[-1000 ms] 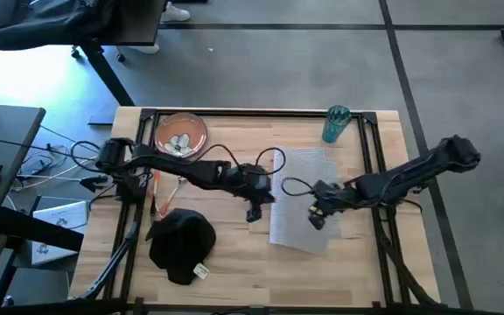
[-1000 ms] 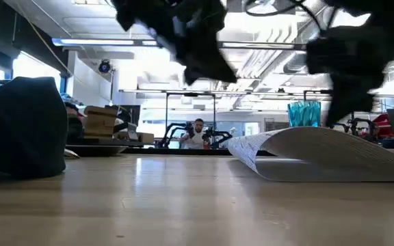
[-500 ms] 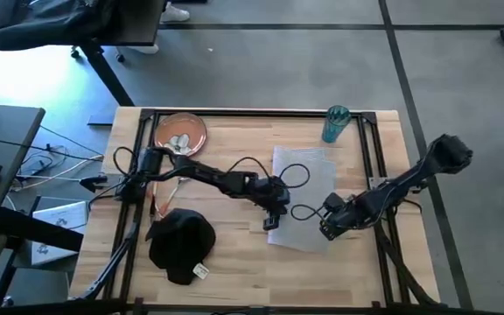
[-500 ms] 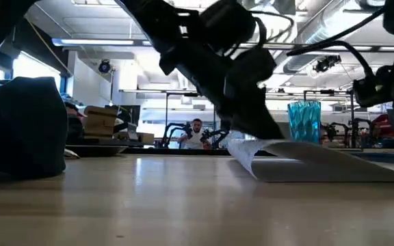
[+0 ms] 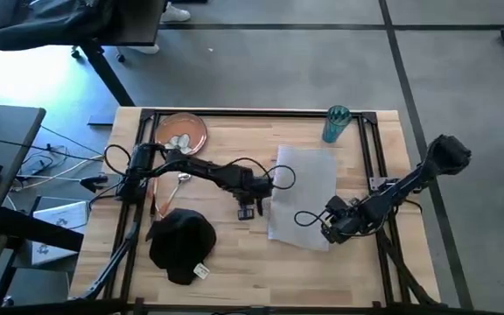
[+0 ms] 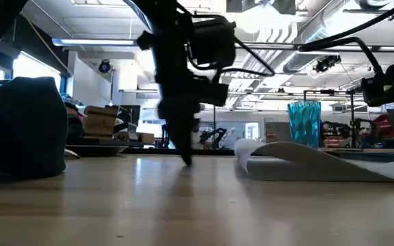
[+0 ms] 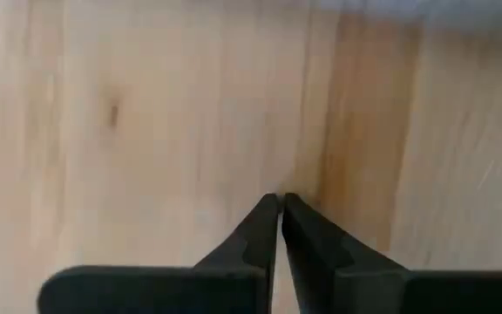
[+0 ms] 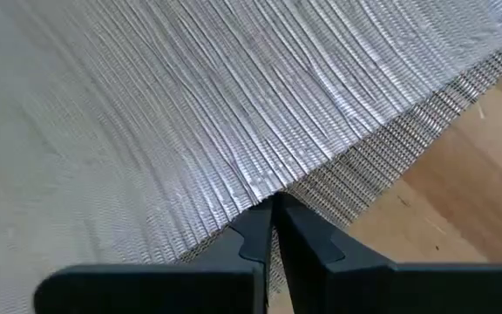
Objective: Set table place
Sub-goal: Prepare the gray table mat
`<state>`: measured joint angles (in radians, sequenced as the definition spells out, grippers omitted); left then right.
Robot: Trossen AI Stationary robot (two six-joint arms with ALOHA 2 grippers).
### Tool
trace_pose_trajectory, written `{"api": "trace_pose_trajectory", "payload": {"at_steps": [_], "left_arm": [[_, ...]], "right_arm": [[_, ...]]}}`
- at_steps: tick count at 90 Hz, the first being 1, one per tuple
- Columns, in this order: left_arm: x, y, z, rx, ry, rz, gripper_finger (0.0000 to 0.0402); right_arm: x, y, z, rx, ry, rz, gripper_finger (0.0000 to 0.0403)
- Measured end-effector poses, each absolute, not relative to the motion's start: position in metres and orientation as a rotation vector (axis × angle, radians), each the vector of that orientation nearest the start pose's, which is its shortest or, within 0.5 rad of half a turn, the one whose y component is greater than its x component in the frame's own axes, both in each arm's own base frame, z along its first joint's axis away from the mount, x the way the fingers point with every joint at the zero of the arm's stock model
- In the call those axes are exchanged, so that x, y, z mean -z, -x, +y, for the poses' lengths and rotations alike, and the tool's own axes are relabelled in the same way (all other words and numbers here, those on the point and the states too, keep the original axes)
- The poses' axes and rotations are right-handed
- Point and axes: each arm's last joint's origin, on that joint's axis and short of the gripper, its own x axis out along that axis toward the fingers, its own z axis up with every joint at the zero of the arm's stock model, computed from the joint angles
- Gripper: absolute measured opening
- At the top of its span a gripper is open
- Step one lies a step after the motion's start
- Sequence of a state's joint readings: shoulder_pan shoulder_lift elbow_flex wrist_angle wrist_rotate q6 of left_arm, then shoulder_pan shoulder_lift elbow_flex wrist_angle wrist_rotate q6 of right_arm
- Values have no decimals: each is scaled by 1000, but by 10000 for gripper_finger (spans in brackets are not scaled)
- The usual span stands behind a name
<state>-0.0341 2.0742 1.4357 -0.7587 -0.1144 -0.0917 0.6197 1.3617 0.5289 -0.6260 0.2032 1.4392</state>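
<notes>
The grey woven placemat (image 5: 303, 192) lies right of the table's middle, its edge curled up in the low view (image 6: 246, 149). My left gripper (image 5: 248, 210) points down, shut, at bare wood just left of the mat (image 7: 279, 202). My right gripper (image 5: 331, 230) is shut over the mat's near right corner (image 8: 273, 205). The orange-brown plate (image 5: 180, 133) sits far left and the teal cup (image 5: 335, 123) far right. The black napkin (image 5: 182, 245) lies near left. The orange-handled cutlery (image 5: 158, 197) lies beside the left rail. My left gripper's shut fingertips (image 6: 185, 158) come down to the table top, and I cannot tell whether they touch the wood. My right gripper's shut fingertips (image 8: 260, 218) stand over the placemat's woven top beside its edge (image 8: 356, 174), and I cannot tell whether they touch it.
Black rails (image 5: 373, 149) run along the table's sides. Bare wood (image 5: 234, 262) lies between the napkin and the mat. Beyond the table, the low view shows a room with shelves and boxes (image 6: 101, 123).
My left gripper went right to the placemat's near left edge, then drew back left over bare wood. My right gripper moved off the mat's middle toward its near right corner. The mat's raised hump has sunk lower and flatter.
</notes>
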Motion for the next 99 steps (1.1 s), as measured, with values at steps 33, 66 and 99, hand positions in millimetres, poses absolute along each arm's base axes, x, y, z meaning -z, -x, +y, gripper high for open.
{"api": "trace_pose_trajectory", "payload": {"at_steps": [33, 66, 99], "left_arm": [[-189, -432, -39, 49, 20, 846, 10], [-134, -461, -38, 118, 94, 806, 10], [-153, -469, -38, 132, 79, 792, 10]], "right_arm": [[-127, -165, 106, 559, -530, 1054, 5], [-144, -194, 105, 485, -435, 731, 4], [-150, -218, 80, 466, -363, 681, 4]]}}
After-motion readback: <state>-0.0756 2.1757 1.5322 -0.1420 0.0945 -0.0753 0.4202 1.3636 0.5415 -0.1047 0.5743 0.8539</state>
